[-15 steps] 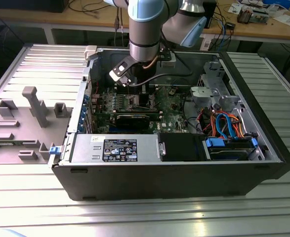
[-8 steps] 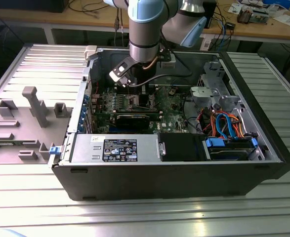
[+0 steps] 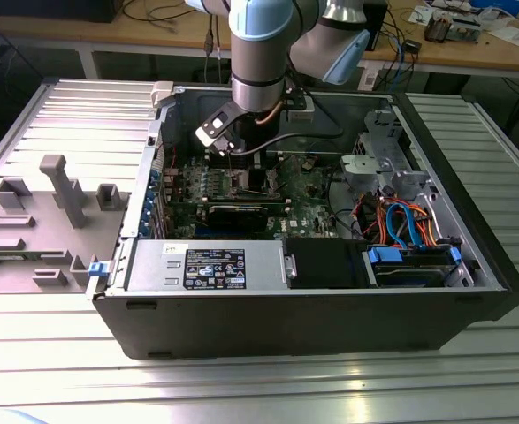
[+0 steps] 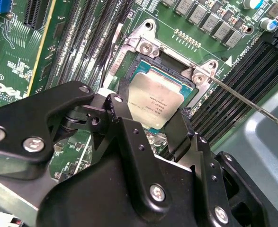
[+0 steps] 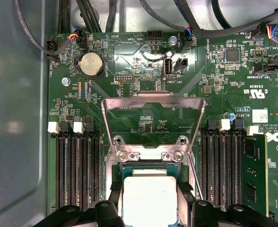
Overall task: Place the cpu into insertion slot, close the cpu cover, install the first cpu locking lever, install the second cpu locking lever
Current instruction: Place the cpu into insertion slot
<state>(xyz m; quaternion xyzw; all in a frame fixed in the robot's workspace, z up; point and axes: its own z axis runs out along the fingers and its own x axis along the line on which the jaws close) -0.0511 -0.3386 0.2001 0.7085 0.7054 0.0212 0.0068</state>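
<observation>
Your gripper (image 3: 241,146) is down inside the open computer case (image 3: 312,327), right over the green circuit board (image 5: 129,61). In both wrist views the black fingers (image 4: 123,94) sit one on each side of the cpu (image 4: 160,99), pressed against two opposite edges, so you've got the chip clamped. The cpu is right at the insertion slot (image 5: 146,167), silvery face up, with the socket's dark rim showing around it. Whether it's fully seated, you can't tell from here. In the first wrist view the cpu cover (image 5: 153,100) is flipped up and open, its window frame standing clear behind the socket. A locking lever (image 4: 247,105) angles away from the socket corner, unlatched. The case itself rests on the ridged metal table (image 3: 241,389)
</observation>
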